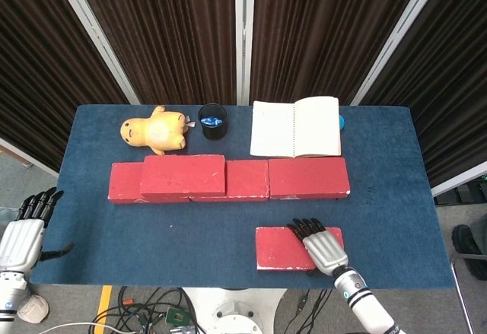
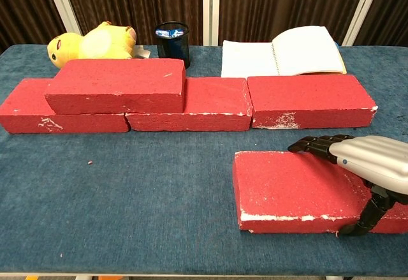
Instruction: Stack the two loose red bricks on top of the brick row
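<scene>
Chest view: loose brick (image 2: 299, 191) lies flat (long axis left-right).

Open blue worktop (image 1: 198, 231) lies between the brick row (image 1: 228, 179) and my near edge, on the left and centre. The loose brick (image 1: 281, 247) fills the near right, under my right hand (image 1: 319, 246). Above the row's right half stays open; a stacked brick (image 1: 183, 174) takes the left. Behind the row stand a plush toy (image 1: 154, 131), black cup (image 1: 213, 121) and open notebook (image 1: 296, 127). My left hand (image 1: 23, 231) hangs off the worktop's left edge.
</scene>
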You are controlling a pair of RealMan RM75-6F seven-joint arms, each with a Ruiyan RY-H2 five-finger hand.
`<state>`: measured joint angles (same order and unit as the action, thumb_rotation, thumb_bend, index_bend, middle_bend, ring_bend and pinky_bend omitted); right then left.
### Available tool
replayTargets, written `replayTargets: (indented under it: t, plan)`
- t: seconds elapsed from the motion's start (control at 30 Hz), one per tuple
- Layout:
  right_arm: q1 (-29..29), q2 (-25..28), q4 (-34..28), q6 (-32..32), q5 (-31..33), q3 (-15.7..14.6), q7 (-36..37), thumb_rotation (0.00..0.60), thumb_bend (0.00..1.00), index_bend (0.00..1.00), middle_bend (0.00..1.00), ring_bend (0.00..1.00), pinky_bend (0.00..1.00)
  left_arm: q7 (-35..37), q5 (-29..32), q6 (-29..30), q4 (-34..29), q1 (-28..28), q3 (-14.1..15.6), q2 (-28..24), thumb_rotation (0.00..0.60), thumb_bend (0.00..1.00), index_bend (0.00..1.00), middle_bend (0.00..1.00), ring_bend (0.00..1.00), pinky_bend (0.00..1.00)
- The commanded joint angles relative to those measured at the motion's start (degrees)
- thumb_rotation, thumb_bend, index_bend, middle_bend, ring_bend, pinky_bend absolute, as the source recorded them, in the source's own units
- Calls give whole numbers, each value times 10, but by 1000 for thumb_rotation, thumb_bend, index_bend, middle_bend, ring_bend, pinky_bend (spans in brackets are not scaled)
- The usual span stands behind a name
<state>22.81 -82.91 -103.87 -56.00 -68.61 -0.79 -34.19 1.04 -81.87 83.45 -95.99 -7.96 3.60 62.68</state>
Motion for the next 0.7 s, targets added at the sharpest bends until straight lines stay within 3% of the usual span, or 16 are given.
replayTargets:
  t: [0.03, 0.27, 0.7]
  plan:
    - [4, 0, 0, 2, 3, -2, 3, 600, 0, 0, 0, 0, 0, 1, 0, -5, 0, 1, -2, 0, 600, 92, 0, 0, 0, 0]
    - [12, 0, 2, 1, 3, -9, 12, 600, 0, 0, 52, 23, 0, 6, -1, -15, 2, 4, -8, -1, 600, 92, 0, 0, 0, 0]
    - [12, -8, 12, -24, -8, -17, 19, 600, 3, 0, 211, 203, 0, 11, -3, -26, 9, 10, -16, 4, 600, 92, 0, 0, 0, 0]
